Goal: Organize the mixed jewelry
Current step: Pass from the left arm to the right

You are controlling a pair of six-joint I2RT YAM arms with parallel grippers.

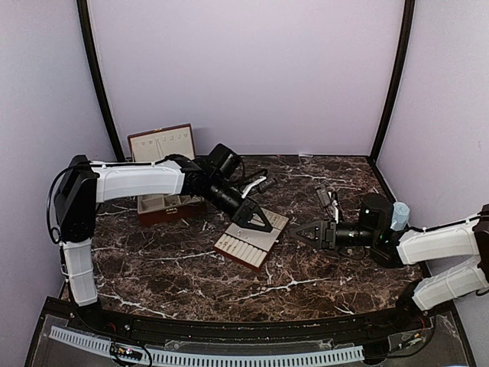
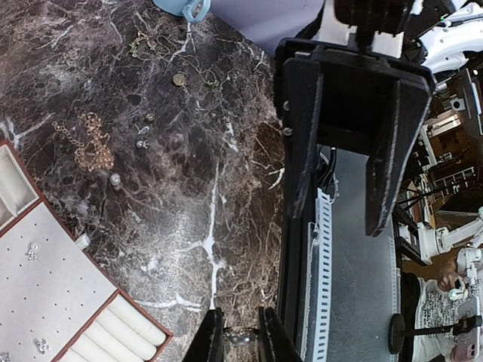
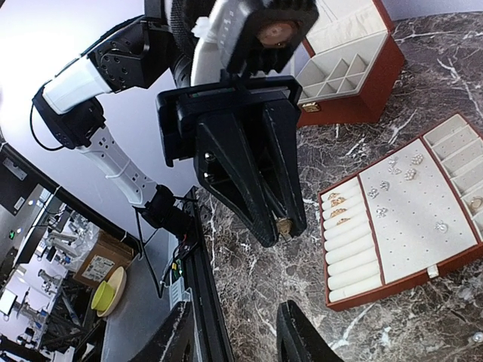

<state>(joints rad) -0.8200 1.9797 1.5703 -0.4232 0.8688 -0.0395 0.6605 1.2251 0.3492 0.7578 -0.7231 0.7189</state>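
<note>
Left gripper is clamped on one tiny metallic piece, pinched right at the fingertips. It looks ring-like, too small to be sure. The tips sit just off the ring-roll end of the cream tray, over bare marble table. Can't tell if they touch the surface.

Right gripper has its fingers spread with nothing between them. It's on the tray's other side from the left arm, near its corner and pointing at it.

Tray lies skewed to the table's near edge. What's in it:
- a few gold-tone rings on the rolls at the end nearest the left gripper
- small sparkly studs on the dotted panel next to the rolls
- one small piece in a compartment at the far end from the rolls

Rest of the mixed jewelry is loose on the marble, apart from the tray on the right arm's side:
- a gold chain heap
- a couple of studs just beside it
- another thin tangle farther out

Reddish-brown box stands open beyond the tray on the left arm's side, well apart, with cream dividers and a small brass clasp on the front.

Can't make out any readable writing or brand marks.
</note>
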